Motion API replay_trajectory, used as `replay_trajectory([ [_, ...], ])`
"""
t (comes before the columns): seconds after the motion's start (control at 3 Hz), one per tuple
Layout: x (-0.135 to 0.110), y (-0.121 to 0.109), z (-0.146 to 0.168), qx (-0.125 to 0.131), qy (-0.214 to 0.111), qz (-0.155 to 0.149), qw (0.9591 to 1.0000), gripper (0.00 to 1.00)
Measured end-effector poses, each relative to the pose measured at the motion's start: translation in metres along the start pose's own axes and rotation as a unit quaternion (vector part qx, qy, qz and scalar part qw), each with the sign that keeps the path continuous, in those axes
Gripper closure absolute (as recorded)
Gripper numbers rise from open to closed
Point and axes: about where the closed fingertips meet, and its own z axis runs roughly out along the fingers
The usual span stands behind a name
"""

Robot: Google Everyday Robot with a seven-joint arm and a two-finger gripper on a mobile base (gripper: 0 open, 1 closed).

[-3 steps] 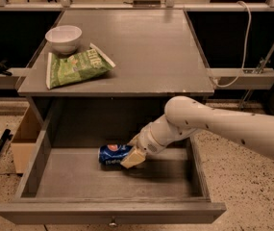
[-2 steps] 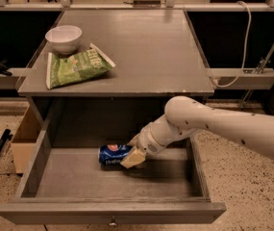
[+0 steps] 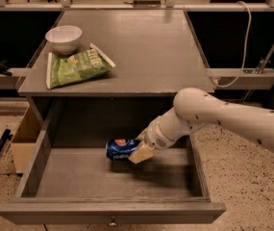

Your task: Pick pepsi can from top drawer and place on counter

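The pepsi can, blue and lying on its side, is in the open top drawer, toward the back middle. My gripper reaches down into the drawer from the right and is shut on the can's right end. One tan fingertip shows in front of the can; the other is hidden behind it. The can sits slightly above the drawer floor, with a shadow under it. The grey counter lies above the drawer.
A white bowl and a green chip bag sit on the counter's left side. A cardboard box stands on the floor left of the drawer. A white cable hangs at the right.
The gripper and the can have moved slightly up and to the right together; the can has come a little off the drawer floor.
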Motion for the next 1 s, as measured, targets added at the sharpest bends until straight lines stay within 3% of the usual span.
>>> replay_trajectory([
  [0.67,-0.041,-0.002,-0.068,0.041,0.011,-0.036,0.9985,1.0],
  [1.0,-0.064,0.003,-0.114,0.065,0.019,-0.064,0.9957,1.0],
])
